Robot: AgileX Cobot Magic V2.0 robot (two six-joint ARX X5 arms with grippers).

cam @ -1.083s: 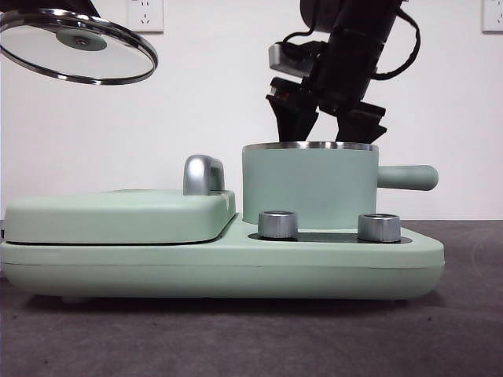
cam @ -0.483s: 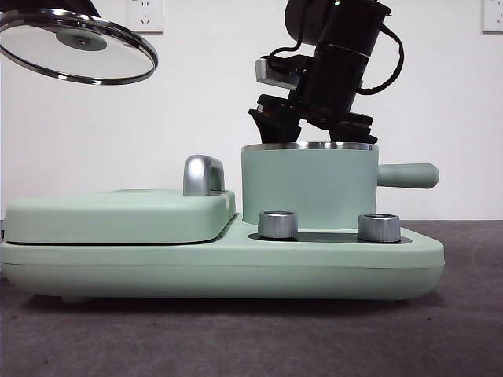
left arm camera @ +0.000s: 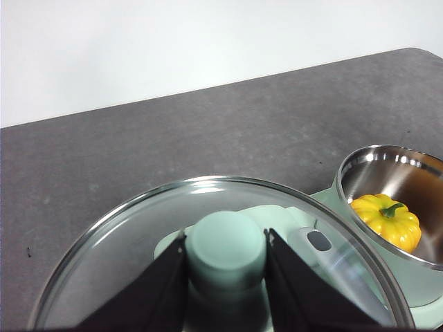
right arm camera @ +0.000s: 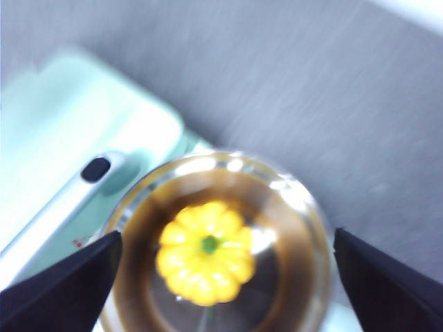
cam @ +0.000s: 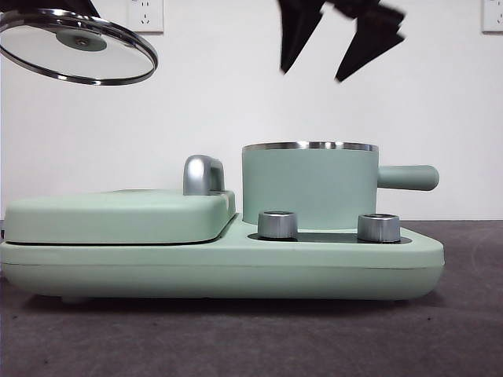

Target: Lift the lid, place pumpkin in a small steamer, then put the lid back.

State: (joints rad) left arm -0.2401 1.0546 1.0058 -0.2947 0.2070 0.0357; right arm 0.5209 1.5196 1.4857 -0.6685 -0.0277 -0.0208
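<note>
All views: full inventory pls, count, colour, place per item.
lid: 1, clear glass, steel rim, mint knob; held in the air above the flat cover
pumpkin: 1, yellow-orange, green stem; inside the small steamer
small steamer: 1, mint-green; on the base
flat cover: 1, mint-green; beside the steamer
base: 1, mint-green, two silver dials; on the table
table: 1, dark grey
left gripper: black, shut on the lid's knob
right gripper: black, open, above the steamer

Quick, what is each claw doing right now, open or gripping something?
Left gripper: closed on the lid, gripping its knob.
Right gripper: open, empty, above the small steamer.
</note>
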